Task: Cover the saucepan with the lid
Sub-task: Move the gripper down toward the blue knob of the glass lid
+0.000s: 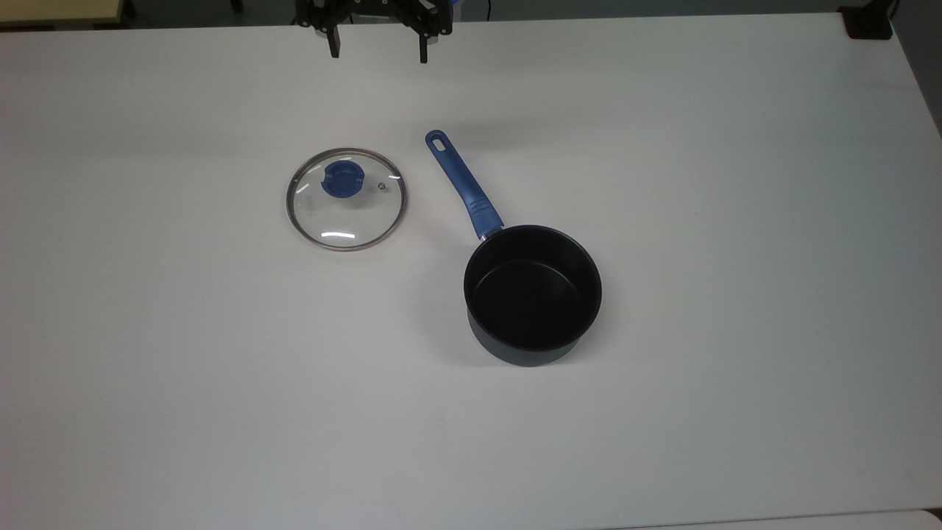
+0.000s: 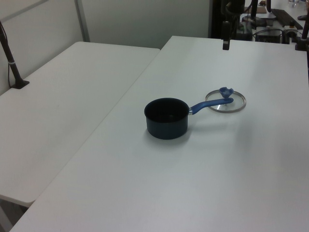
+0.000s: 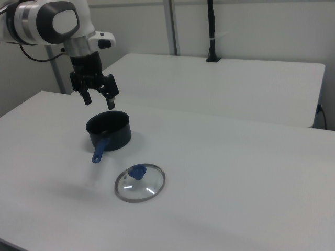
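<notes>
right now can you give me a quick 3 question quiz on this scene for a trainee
1. True or false: the lid already sits on the saucepan.
2. Multiple choice: in the top view, the lid lies (a) to the left of the saucepan's handle, (b) inside the saucepan, (c) to the right of the saucepan.
3. Short answer: are the fingers of the gripper open or shut, and do they hold anything?

Key
1. False: it lies flat on the white table, apart from the saucepan.
2. a
3. Open, holding nothing, up above the table.
</notes>
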`<state>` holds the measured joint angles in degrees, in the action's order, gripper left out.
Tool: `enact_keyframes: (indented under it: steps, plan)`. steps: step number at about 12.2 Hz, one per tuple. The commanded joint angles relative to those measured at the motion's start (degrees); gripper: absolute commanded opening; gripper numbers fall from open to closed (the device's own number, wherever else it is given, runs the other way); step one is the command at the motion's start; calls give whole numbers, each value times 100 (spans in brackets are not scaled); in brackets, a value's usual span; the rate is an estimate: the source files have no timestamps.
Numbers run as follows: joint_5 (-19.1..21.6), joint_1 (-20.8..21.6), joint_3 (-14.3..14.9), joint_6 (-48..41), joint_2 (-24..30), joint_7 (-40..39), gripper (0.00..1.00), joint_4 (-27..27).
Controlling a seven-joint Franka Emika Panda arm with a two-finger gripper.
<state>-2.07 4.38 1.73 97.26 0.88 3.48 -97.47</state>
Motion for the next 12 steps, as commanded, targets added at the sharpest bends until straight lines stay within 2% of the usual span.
enact_keyframes:
  steps: [1,9,12]
  plan:
    - [23,-60,98,-225,-36,-13,100,219]
    - [31,-148,134,-111,-202,-49,100,141]
    - [14,-192,362,362,-431,-259,100,-157]
